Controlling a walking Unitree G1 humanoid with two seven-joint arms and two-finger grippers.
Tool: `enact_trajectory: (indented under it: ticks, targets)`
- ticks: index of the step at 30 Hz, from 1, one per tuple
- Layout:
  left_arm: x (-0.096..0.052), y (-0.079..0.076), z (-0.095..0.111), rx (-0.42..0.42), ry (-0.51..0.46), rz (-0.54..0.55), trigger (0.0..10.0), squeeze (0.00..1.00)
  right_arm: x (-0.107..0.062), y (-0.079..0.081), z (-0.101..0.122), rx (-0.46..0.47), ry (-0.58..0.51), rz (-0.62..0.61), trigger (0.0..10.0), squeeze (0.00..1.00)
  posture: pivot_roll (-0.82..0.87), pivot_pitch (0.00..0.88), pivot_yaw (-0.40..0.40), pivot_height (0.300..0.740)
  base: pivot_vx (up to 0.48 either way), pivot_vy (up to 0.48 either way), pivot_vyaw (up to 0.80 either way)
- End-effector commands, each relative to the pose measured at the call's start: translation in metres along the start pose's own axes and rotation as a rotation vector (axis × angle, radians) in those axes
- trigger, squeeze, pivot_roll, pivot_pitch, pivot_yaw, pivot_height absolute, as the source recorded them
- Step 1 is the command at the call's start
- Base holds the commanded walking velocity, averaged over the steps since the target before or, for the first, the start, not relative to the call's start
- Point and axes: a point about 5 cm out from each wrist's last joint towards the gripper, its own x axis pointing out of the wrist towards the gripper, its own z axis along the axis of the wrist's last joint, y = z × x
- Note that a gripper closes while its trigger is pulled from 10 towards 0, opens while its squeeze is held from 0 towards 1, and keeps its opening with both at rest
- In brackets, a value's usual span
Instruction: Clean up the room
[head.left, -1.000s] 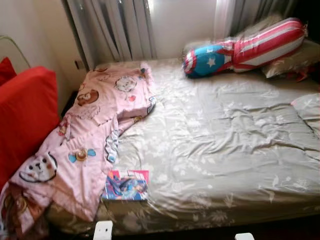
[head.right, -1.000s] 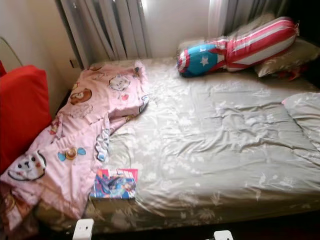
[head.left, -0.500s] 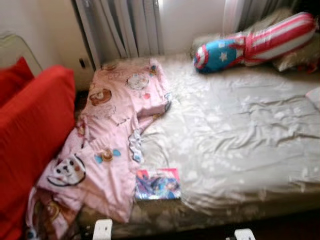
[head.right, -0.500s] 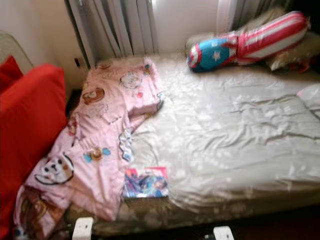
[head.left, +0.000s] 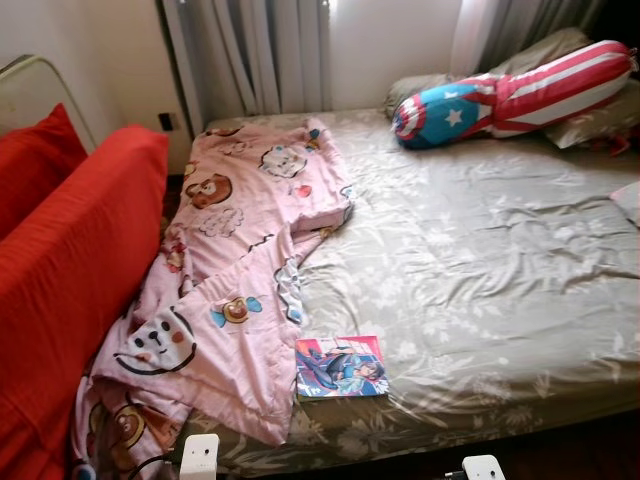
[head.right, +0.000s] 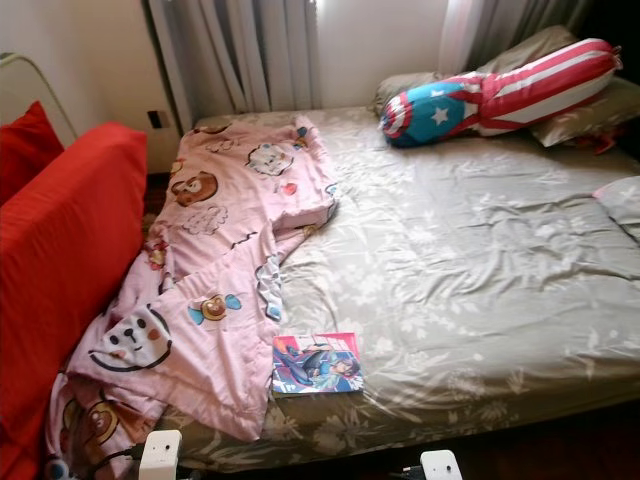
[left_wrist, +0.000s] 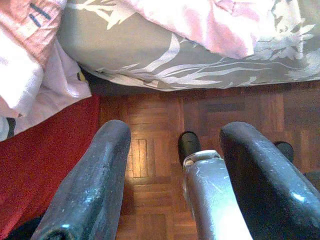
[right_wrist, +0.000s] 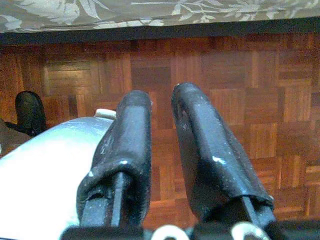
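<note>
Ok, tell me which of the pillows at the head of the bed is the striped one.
The long bolster pillow: red and white stripes, with a blue end bearing a white star. The pillows behind it are plain grey-olive.

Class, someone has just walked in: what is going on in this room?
Nothing is being handled. The robot faces a bed with a grey floral sheet; a rumpled pink cartoon-print blanket hangs off its left side, and a colourful book lies near the front edge. The left gripper, open, and the right gripper hang over parquet floor.
</note>
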Motion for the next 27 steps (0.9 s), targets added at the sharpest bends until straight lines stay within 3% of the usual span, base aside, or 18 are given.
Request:
enact_trajectory:
  ticks: [1, 8, 14, 25, 27]
  targets:
    - [-0.0007, 0.0020, -0.0044, -0.003, 0.022, 0.004, 10.0, 0.00, -0.0003, -0.0007, -0.0012, 0.008, 0.003, -0.004, 10.0, 0.00, -0.12, 0.000, 0.013, 0.740, 0.000, 0.000, 0.00]
    - [-0.0007, 0.0019, -0.0044, -0.002, 0.023, 0.004, 10.0, 0.00, -0.0002, -0.0006, -0.0003, -0.013, 0.001, 0.004, 10.0, 0.00, -0.12, 0.000, 0.010, 0.740, 0.069, 0.000, 0.00]
    - [-0.0006, 0.0013, -0.0042, -0.001, 0.024, 0.003, 10.0, 0.00, -0.0003, -0.0013, -0.0006, -0.002, 0.004, 0.002, 10.0, 0.00, -0.12, 0.000, 0.011, 0.740, 0.246, 0.000, 0.74]
    - [-0.0005, 0.0009, -0.0037, -0.004, 0.022, 0.002, 10.0, 0.00, -0.0002, -0.0015, 0.0005, -0.021, 0.001, 0.005, 10.0, 0.00, -0.12, 0.000, 0.003, 0.740, 0.249, 0.000, 0.00]
    - [-0.0004, 0.0005, -0.0036, -0.004, 0.023, 0.000, 10.0, 0.00, -0.0001, -0.0018, 0.0011, -0.037, 0.002, 0.010, 10.0, 0.00, -0.12, 0.000, 0.002, 0.740, 0.000, 0.000, 0.80]
